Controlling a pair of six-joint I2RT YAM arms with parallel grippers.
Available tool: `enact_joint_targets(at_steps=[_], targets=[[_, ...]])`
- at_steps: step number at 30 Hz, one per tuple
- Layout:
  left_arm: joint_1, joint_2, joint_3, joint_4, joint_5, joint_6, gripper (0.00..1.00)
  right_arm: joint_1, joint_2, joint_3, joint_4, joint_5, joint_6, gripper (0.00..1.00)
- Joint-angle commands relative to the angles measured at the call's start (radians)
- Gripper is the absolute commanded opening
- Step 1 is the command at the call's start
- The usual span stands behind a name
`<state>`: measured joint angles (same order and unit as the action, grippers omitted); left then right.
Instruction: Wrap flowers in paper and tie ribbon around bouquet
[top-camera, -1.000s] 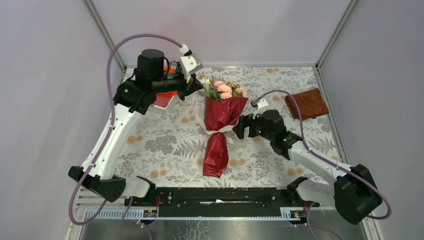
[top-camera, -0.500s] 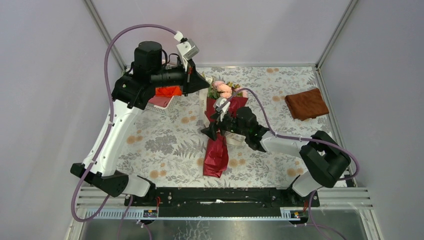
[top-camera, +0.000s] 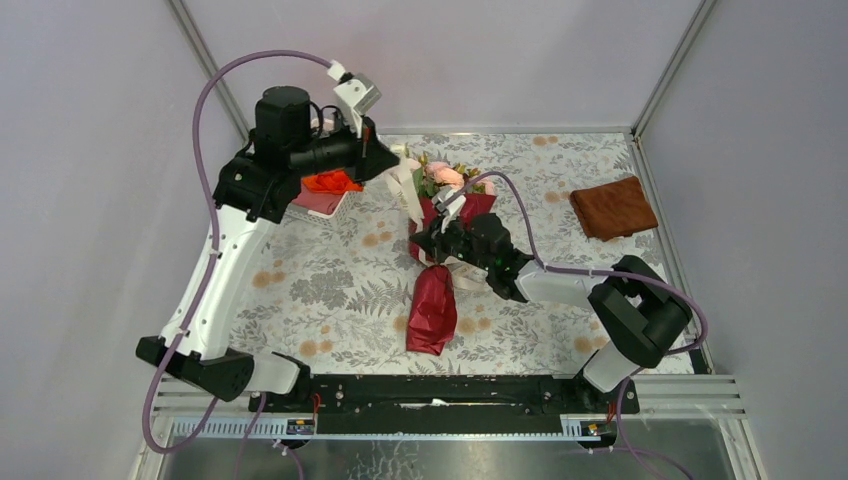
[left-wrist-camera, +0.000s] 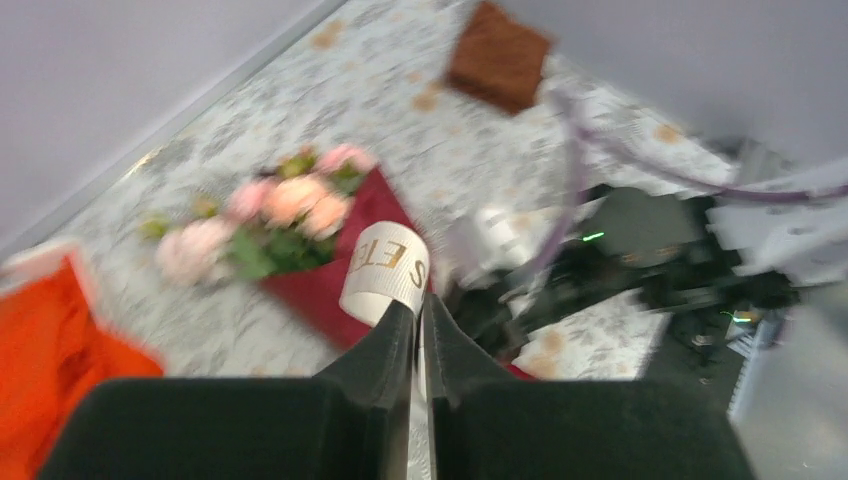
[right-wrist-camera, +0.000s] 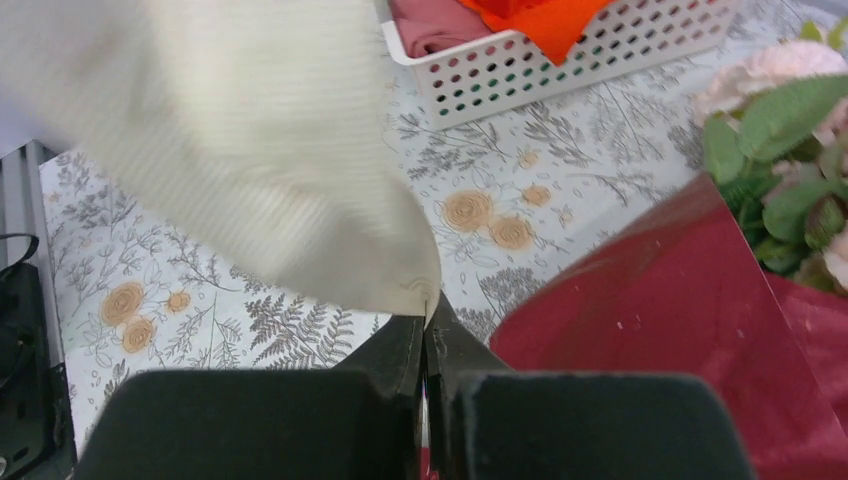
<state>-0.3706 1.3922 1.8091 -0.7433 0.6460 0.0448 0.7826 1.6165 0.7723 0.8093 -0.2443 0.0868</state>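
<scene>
Bouquet (top-camera: 438, 255): lies at the centre of the top view, long axis up-down the frame, flowers (top-camera: 447, 177) at the upper end, paper (top-camera: 432, 312) tail toward the bottom.
Ribbon (top-camera: 407, 192): slants from the waist up and to the left.
Left gripper (left-wrist-camera: 420, 312): just opening at the ribbon's upper end, upper left of the bouquet.
Right gripper (right-wrist-camera: 428, 322): clamped on the ribbon beside the waist; the nearer arm.
Next pull (judged): runs across the bouquet's axis.

Lab robot cell, plain walls (top-camera: 480, 60), aluminium frame (top-camera: 674, 65)
</scene>
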Motion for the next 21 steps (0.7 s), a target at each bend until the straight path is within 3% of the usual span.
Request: enact_joint_targets(at_steps=[1, 3, 5, 7, 11, 13, 15, 19, 21], targets=[[0.096, -0.088, -0.196, 0.021, -0.315, 0.112, 0.31, -0.002, -0.100, -0.012, -0.057, 0.113, 0.078, 0.00], [0.120, -0.142, -0.387, 0.054, -0.471, 0.235, 0.66, -0.001, -0.117, 0.001, -0.137, 0.126, 0.130, 0.00], [0.124, -0.188, -0.583, 0.083, -0.631, 0.383, 0.78, -0.001, -0.122, 0.015, -0.202, 0.119, 0.177, 0.00], [0.124, -0.238, -0.730, 0.064, -0.678, 0.526, 0.79, -0.002, -0.121, 0.033, -0.263, 0.116, 0.215, 0.00], [0.093, -0.346, -0.841, -0.196, -0.501, 0.767, 0.78, 0.000, -0.125, 0.058, -0.341, 0.110, 0.268, 0.00], [0.030, -0.376, -0.842, -0.310, -0.445, 0.819, 0.77, 0.000, -0.128, 0.064, -0.348, 0.094, 0.285, 0.00], [-0.044, -0.398, -0.847, -0.304, -0.412, 0.799, 0.78, -0.001, -0.131, 0.074, -0.362, 0.085, 0.299, 0.00], [-0.099, -0.418, -0.948, 0.138, -0.288, 0.637, 0.83, -0.001, -0.131, 0.092, -0.367, 0.094, 0.344, 0.00], [-0.106, -0.382, -1.023, 0.415, -0.169, 0.610, 0.91, 0.000, -0.128, 0.108, -0.384, 0.104, 0.356, 0.00]])
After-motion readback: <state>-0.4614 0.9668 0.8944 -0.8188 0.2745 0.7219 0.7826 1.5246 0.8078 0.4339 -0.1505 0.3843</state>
